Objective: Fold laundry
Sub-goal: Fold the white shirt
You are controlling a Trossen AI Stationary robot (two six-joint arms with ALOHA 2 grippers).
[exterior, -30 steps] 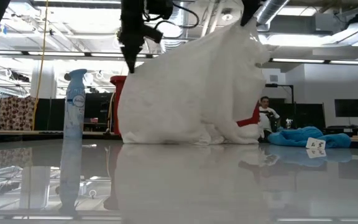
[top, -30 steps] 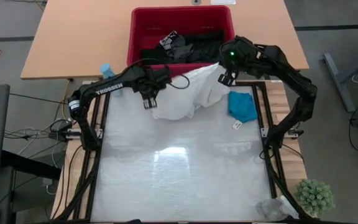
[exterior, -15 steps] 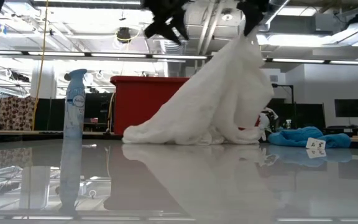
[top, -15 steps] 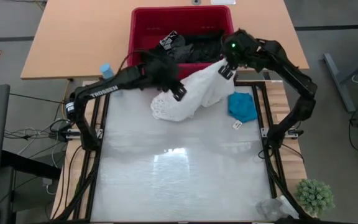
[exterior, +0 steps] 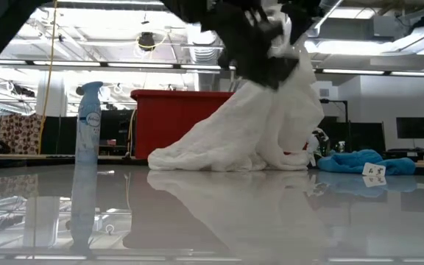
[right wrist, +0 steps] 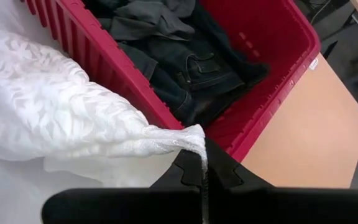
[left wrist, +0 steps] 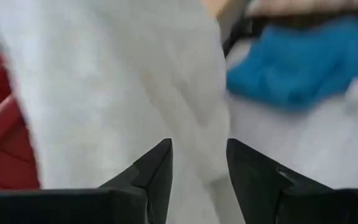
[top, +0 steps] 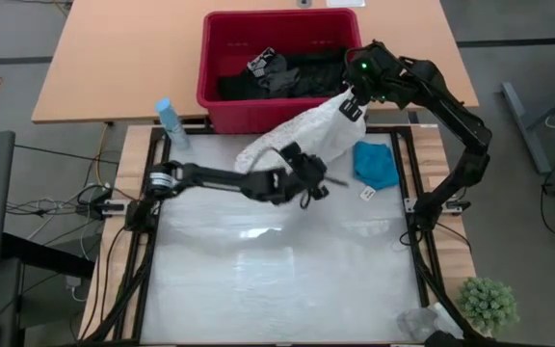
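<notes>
We find that the left hand (top: 314, 181) has swung across since a second ago: it then stood at the white garment's left edge near the basket, and it now reaches over the middle of the counter (top: 277, 280) to the near side of the cloth. Its fingers (left wrist: 157, 168) stand parted, with a fold of white cloth running between them in its wrist view; we cannot tell whether they touch it, and nothing is gripped. The garment's left side, which was lifted a second ago, now lies slumped on the counter. We judge that the left arm let go of one corner and is seeking a new hold, so the spreading-out that precedes folding is not yet done.

The white lacy-textured soft garment (top: 297, 140) hangs as a slanted drape, high at its right end and trailing down to a rumpled heap at the left. Its surface is puckered and patterned, and it looks light and limp. It lies at the far edge of the counter, just in front of the red plastic slotted basket (top: 350, 27), which holds the dark grey and black garments (right wrist: 179, 59).

The right hand (top: 353, 104) is closed on the garment's upper corner and holds it raised beside the basket's near wall.

Further right, the small teal garment (top: 376, 164) lies crumpled on the counter, just beside the white cloth, untouched.
</notes>
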